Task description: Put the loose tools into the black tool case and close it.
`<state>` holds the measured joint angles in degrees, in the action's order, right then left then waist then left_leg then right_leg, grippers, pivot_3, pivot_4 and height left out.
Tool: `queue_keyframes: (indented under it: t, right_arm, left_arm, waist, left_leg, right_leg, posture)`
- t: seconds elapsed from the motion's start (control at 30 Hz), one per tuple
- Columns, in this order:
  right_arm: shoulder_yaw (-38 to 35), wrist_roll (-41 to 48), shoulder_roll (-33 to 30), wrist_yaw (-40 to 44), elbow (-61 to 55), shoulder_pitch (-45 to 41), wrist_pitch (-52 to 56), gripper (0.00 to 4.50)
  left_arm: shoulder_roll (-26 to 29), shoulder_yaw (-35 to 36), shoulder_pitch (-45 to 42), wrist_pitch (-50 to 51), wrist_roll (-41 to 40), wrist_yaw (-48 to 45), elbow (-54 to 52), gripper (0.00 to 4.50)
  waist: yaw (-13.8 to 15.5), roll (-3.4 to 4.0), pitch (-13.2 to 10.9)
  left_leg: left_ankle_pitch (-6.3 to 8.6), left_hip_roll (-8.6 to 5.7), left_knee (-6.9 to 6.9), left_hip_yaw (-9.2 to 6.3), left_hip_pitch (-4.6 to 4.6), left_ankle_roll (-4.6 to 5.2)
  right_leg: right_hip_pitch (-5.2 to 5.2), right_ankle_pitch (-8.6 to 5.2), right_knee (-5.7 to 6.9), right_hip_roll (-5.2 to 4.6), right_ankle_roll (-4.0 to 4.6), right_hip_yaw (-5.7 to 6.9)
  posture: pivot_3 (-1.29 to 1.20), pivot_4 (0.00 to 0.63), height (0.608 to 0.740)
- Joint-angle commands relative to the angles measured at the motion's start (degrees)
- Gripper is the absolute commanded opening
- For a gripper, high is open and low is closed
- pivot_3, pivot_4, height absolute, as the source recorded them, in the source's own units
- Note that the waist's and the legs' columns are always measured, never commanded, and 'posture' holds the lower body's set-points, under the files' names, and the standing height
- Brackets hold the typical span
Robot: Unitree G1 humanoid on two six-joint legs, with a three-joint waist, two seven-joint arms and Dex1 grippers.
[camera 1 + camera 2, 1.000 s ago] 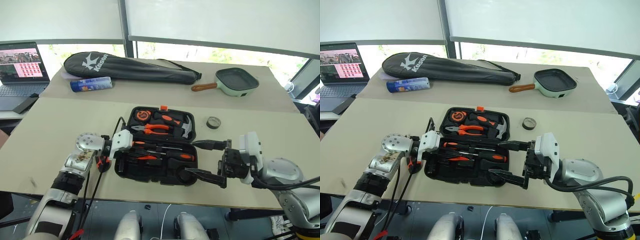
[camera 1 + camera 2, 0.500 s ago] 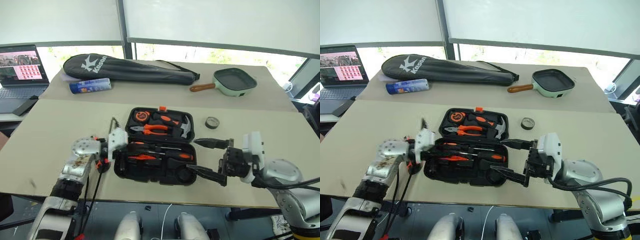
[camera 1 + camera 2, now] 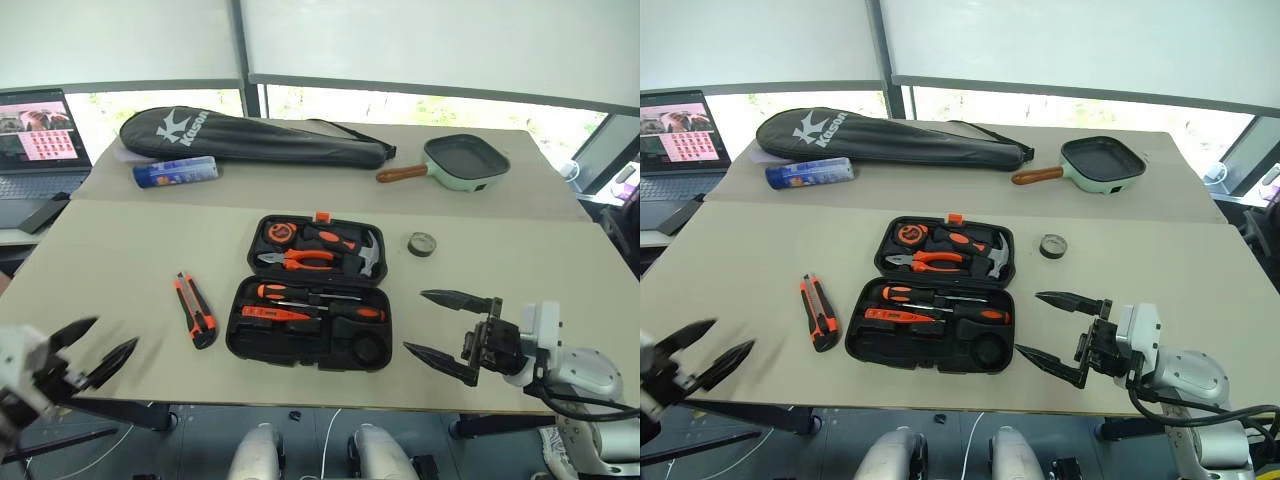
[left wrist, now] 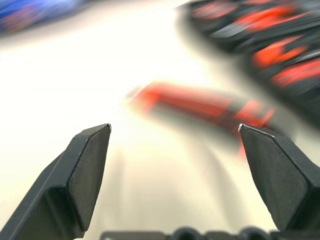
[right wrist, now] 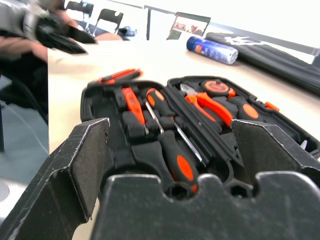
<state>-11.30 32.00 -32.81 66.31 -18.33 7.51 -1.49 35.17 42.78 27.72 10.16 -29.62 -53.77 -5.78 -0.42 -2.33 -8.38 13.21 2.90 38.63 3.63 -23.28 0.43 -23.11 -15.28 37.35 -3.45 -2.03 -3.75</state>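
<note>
- Hovering at the table's near edge, left gripper spreads its fingers wide, holding nothing.
- Right gripper, jaws equally wide and empty, hangs just beside the case's near right corner.
- Utility knife lies loose on the table, just left of the case.
- Black tool case lies open, screwdrivers in its front half.
- Tape roll sits right of the case.
- Racket bag and pan lie farthest.
</note>
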Motion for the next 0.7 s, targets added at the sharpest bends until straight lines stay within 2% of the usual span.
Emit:
queue_keyframes:
  t: [0.03, 0.2, 0.23, 0.37, 0.5, 0.6, 0.7]
  right_arm:
    - [-0.41, 1.94, -0.76, 1.82, 1.24, -1.82, -0.84, 4.5]
    - [-0.48, 3.57, -1.32, 4.19, 3.2, -4.89, -0.69, 4.5]
    - [-0.43, 3.78, -1.32, 4.33, 3.16, -5.28, -0.56, 4.5]
    - [0.73, 5.23, -1.43, 4.14, 1.08, -7.53, 0.88, 4.5]
    - [2.48, 6.59, -1.41, 3.29, -2.04, -9.89, 3.17, 4.5]
    - [3.74, 6.85, -1.2, 2.31, -3.59, -11.66, 4.54, 4.5]
    - [4.96, 7.03, -1.0, 0.85, -5.43, -13.38, 6.26, 4.5]
  left_arm:
    - [-0.34, 2.49, 2.71, 5.22, -2.41, 4.36, -5.8, 4.45]
    - [2.83, 0.87, 0.65, 22.43, -8.06, 13.67, -16.53, 4.45]
    - [3.02, 0.58, -1.11, 25.25, -10.05, 15.71, -18.32, 4.45]
    - [3.92, -4.61, -14.09, 45.36, -16.82, 33.88, -26.26, 4.45]
    - [-2.13, -8.68, -27.18, 62.58, -20.58, 50.38, -29.16, 4.45]
    - [-5.94, -10.8, -33.35, 71.13, -19.22, 56.45, -29.44, 4.45]
    - [-8.0, -12.9, -36.83, 73.85, -15.87, 59.74, -27.85, 4.45]
  waist:
    - [0.49, -0.03, -0.01]
    - [1.08, -0.08, -0.01]
    - [1.06, -0.07, -0.01]
    - [1.03, -0.01, -0.05]
    - [0.19, 0.01, -0.06]
    - [-0.54, -0.02, -0.07]
    - [-0.61, -0.03, -0.08]
  left_leg:
    - [0.01, 0.04, 0.0, 0.0, 0.03, -0.01]
    - [0.14, 0.05, 0.0, -0.03, 0.0, -0.24]
    - [0.12, 0.05, 0.0, -0.03, 0.0, -0.22]
    - [-0.01, 0.02, -0.01, -0.07, 0.0, 0.0]
    - [-0.01, 0.0, -0.04, -0.14, 0.05, -0.01]
    - [-0.01, -0.07, -0.08, -0.2, 0.04, -0.01]
    - [0.01, -0.12, -0.11, -0.22, 0.04, -0.04]
  right_leg:
    - [0.04, -0.07, -0.14, 0.0, 0.12, 0.03]
    - [0.05, -0.12, -0.2, -0.08, 0.36, 0.05]
    - [0.05, -0.11, -0.19, -0.06, 0.35, 0.05]
    - [0.21, 0.13, -0.16, -0.03, -0.05, 0.05]
    - [0.41, 0.19, -0.14, 0.04, -0.1, 0.01]
    - [0.43, 0.22, -0.14, 0.09, -0.11, -0.01]
    - [0.4, 0.24, -0.14, 0.17, -0.08, -0.01]
  posture:
    - [0.0, 0.15, 0.74]
    - [0.0, 0.15, 0.74]
    - [0.0, 0.15, 0.74]
    - [0.0, 0.15, 0.74]
    - [0.0, 0.15, 0.74]
    - [0.0, 0.15, 0.74]
    - [0.0, 0.15, 0.74]
